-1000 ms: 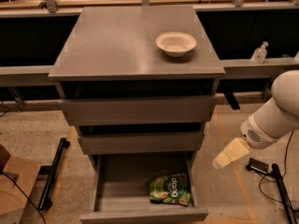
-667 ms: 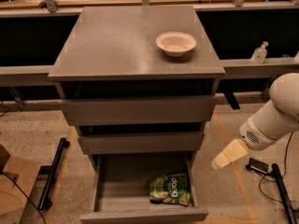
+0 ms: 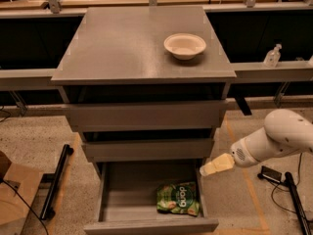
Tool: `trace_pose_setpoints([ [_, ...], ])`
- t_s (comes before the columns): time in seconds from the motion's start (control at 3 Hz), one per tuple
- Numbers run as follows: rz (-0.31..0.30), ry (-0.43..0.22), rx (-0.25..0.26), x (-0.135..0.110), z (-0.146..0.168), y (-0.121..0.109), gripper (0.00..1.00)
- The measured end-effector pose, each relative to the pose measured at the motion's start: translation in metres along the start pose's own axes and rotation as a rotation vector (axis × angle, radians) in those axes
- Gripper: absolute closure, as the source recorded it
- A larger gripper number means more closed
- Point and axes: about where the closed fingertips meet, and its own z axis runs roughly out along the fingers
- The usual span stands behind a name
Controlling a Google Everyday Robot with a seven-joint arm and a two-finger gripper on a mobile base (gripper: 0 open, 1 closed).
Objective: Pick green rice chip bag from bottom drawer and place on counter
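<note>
The green rice chip bag (image 3: 178, 199) lies flat in the right front of the open bottom drawer (image 3: 122, 199), its white "dang" lettering facing up. The gripper (image 3: 209, 168), cream-coloured on a white arm, hovers just right of the drawer's right wall, above and to the right of the bag, not touching it. The counter (image 3: 122, 48) is the grey cabinet top above the three drawers.
A white bowl (image 3: 185, 45) stands on the right front of the counter. The two upper drawers (image 3: 146, 115) stick out a little. A long grey ledge (image 3: 274, 71) with a small bottle (image 3: 272, 56) runs behind. A cardboard box (image 3: 12, 190) and a black bar (image 3: 56, 180) lie left.
The camera has not moved. The gripper has moved left toward the open drawer's right side.
</note>
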Motion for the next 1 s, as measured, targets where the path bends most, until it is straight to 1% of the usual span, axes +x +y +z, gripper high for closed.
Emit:
trace_pose_setpoints([
  [0.33, 0.114, -0.020, -0.058, -0.005, 0.079, -0.020, 0.00],
  [0.67, 0.136, 0.001, -0.081, 0.005, 0.099, -0.020, 0.00],
  [1.0, 0.161, -0.010, -0.126, 0.004, 0.109, -0.020, 0.00],
])
